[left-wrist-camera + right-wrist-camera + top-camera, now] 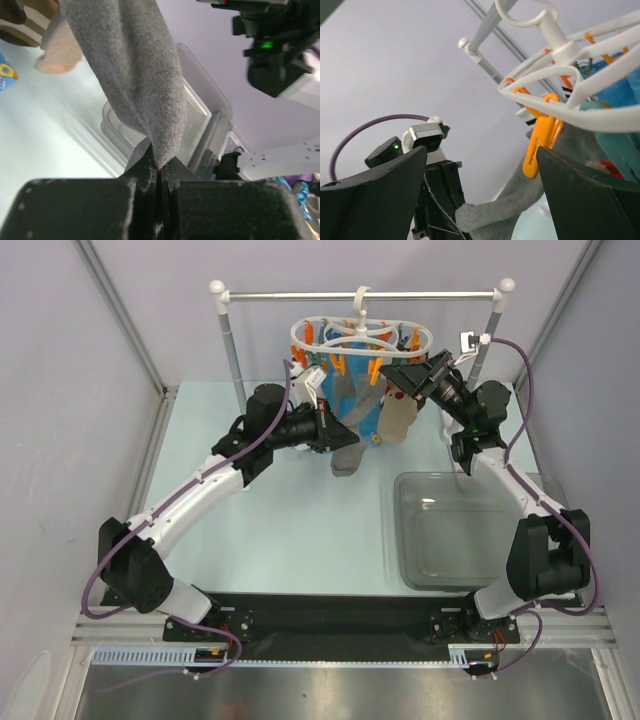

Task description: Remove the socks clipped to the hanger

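The white hanger (360,335) hangs by its hook from the silver rail, with orange clips (337,364) and several socks under it. My left gripper (327,430) is shut on the lower end of a grey sock (348,455); in the left wrist view the grey sock (135,75) runs up from the pinched jaws (157,167). The sock's top is still held by an orange clip (540,145). My right gripper (402,375) is open and empty beside the hanger's right side (570,95), fingers (375,190) spread around that clip. A beige sock (397,420) hangs below it.
A clear plastic tub (400,530) stands on the table at the right, under the right arm. A blue cartoon-print cloth (352,405) hangs among the socks. The rail rests on two white-capped posts (218,288). A brown-and-cream striped sock (25,20) shows in the left wrist view.
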Action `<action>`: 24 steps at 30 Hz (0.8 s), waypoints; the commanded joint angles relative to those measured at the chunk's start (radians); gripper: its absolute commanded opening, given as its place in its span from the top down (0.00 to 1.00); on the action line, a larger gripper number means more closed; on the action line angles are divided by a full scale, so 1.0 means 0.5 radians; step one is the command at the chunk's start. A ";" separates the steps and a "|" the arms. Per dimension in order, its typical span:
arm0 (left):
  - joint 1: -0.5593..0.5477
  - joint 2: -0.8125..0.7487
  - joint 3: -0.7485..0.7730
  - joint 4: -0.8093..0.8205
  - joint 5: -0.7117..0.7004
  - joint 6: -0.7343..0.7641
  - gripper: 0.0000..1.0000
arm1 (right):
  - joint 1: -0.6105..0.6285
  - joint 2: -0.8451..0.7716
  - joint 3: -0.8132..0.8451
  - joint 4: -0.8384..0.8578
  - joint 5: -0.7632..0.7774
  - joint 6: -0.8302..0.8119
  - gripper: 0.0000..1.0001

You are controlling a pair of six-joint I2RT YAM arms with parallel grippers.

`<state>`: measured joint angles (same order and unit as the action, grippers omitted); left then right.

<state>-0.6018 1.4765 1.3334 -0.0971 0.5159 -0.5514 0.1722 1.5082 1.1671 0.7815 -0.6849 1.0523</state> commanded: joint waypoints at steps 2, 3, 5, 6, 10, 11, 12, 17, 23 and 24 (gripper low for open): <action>0.090 -0.100 0.024 0.087 0.314 -0.182 1.00 | -0.010 0.171 0.034 0.636 -0.087 0.343 0.03; 0.102 -0.097 0.042 0.084 0.351 -0.186 1.00 | -0.010 0.202 0.049 0.685 -0.087 0.374 0.04; 0.102 -0.063 0.115 0.026 0.434 -0.174 1.00 | -0.010 0.278 0.059 0.811 -0.081 0.454 0.06; 0.102 -0.051 0.137 0.004 0.456 -0.173 1.00 | -0.013 0.300 0.065 0.839 -0.081 0.478 0.07; 0.102 -0.029 0.183 -0.042 0.484 -0.164 1.00 | -0.007 0.383 0.077 0.937 -0.057 0.540 0.11; 0.105 -0.029 0.183 -0.054 0.487 -0.155 1.00 | -0.007 0.416 0.077 0.959 -0.054 0.552 0.11; 0.105 -0.029 0.186 -0.057 0.490 -0.152 1.00 | -0.001 0.435 0.080 0.977 -0.051 0.580 0.12; 0.105 -0.017 0.199 -0.085 0.508 -0.140 1.00 | 0.039 0.542 0.144 1.115 -0.051 0.663 0.17; 0.108 0.020 0.205 -0.079 0.524 -0.130 1.00 | 0.057 0.699 0.200 1.400 -0.029 0.908 0.23; 0.108 0.026 0.202 -0.076 0.530 -0.134 1.00 | 0.060 0.717 0.209 1.410 -0.029 0.929 0.22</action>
<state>-0.5522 1.4822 1.3891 -0.1383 0.7418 -0.6128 0.1955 1.8389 1.2270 1.2785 -0.7124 1.4425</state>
